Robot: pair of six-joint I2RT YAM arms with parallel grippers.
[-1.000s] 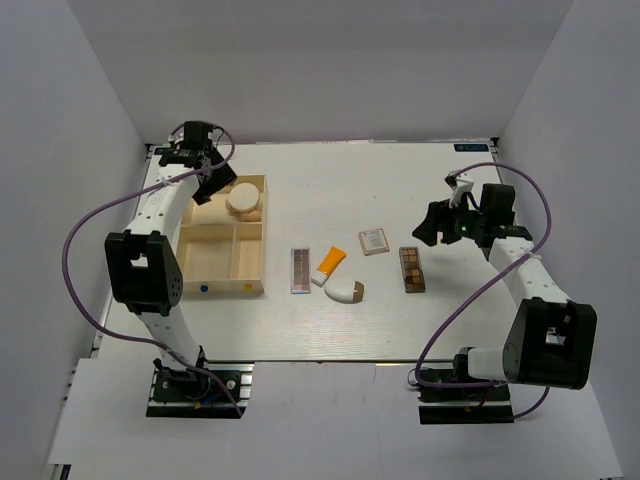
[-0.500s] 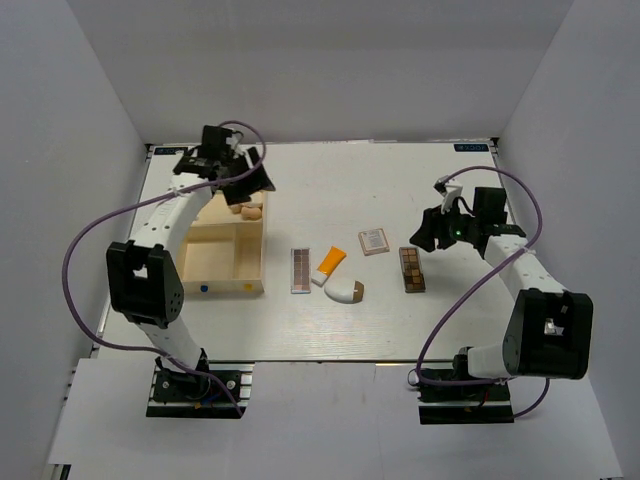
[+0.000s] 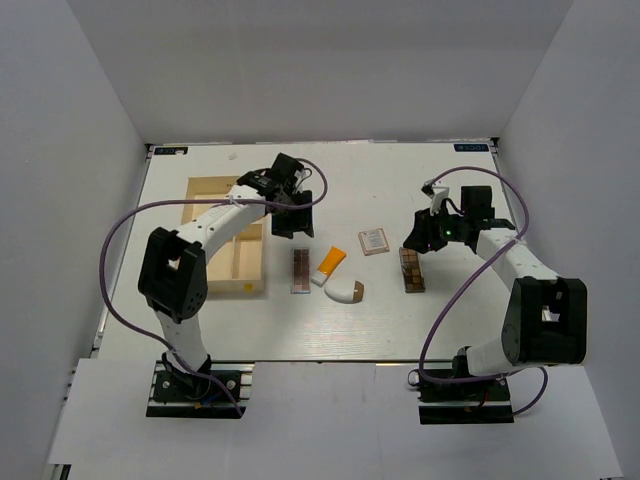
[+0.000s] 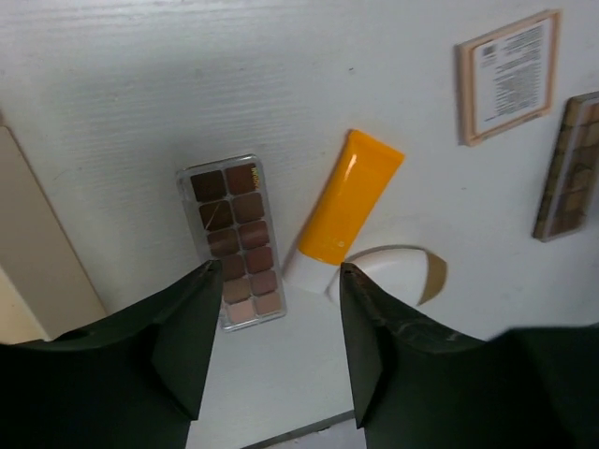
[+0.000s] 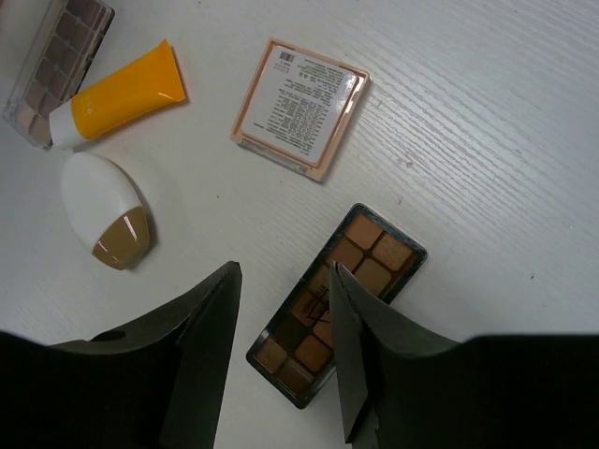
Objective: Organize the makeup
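Left gripper (image 4: 276, 351): jaws apart, nothing between them, hovering over the table (image 3: 450, 310) just right of the wooden tray (image 3: 228, 290). Below it are the pink-brown palette (image 4: 232, 241) and, beside that, the orange tube (image 4: 348, 206), with its white cap next to the white-and-tan egg-shaped sponge (image 4: 393, 273); cap and sponge touch or nearly touch. Right gripper (image 5: 281, 365): also open and empty, above the brown palette (image 5: 335, 304); can't tell if a finger contacts it. Square compact (image 5: 301, 108) lies label side up between the tube and the brown palette, apart from both. All five items are on the table, right of the tray.
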